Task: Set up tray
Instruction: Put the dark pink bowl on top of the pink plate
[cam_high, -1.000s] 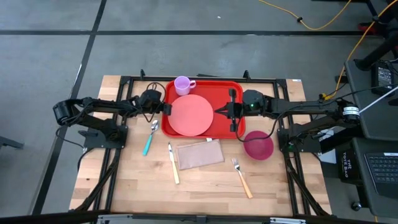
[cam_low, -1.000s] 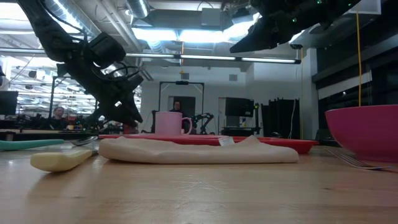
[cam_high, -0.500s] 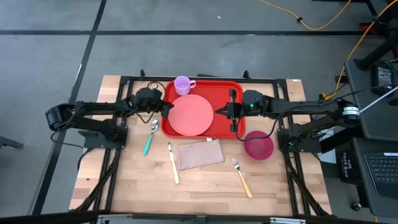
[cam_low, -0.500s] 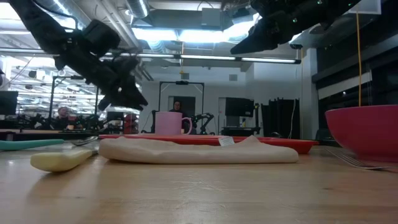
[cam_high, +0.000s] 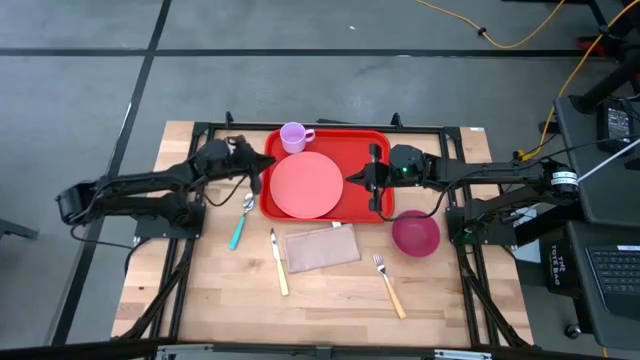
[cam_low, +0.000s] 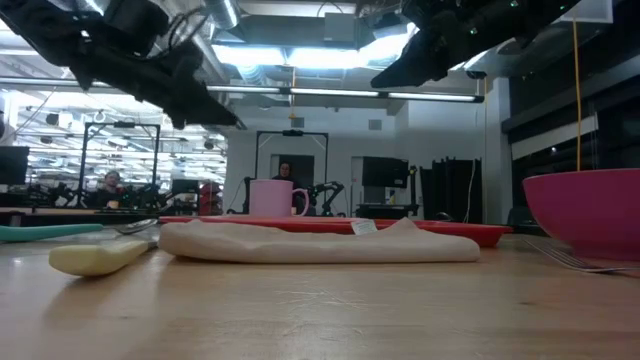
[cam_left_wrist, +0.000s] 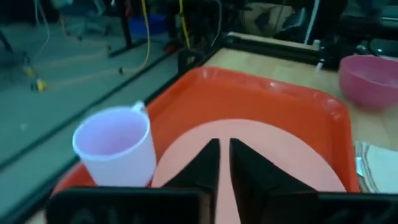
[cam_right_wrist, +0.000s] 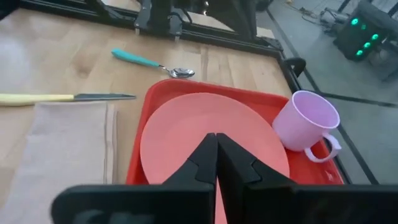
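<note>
The red tray (cam_high: 350, 150) lies flat on the far middle of the table. On it rest a round pink plate (cam_high: 306, 185) and a lilac cup (cam_high: 293, 136), upright at the tray's far left corner. My left gripper (cam_high: 258, 168) is shut and empty, raised above the tray's left rim; the left wrist view shows its fingers (cam_left_wrist: 224, 163) over the plate (cam_left_wrist: 298, 155) beside the cup (cam_left_wrist: 115, 146). My right gripper (cam_high: 352, 180) is shut and empty, held high over the tray's right part, pointing at the plate (cam_right_wrist: 211, 140).
On the bare wood near the tray lie a teal-handled spoon (cam_high: 241, 220), a yellow-handled knife (cam_high: 278, 262), a beige napkin (cam_high: 321, 248), a fork (cam_high: 390, 285) and a pink bowl (cam_high: 415, 233). People show far off in the room behind (cam_low: 112, 182).
My left gripper has risen from the tray's left rim and drawn back a little toward the table's left and far edge, closing as it went. The tray, plate and cup have stayed where they were.
</note>
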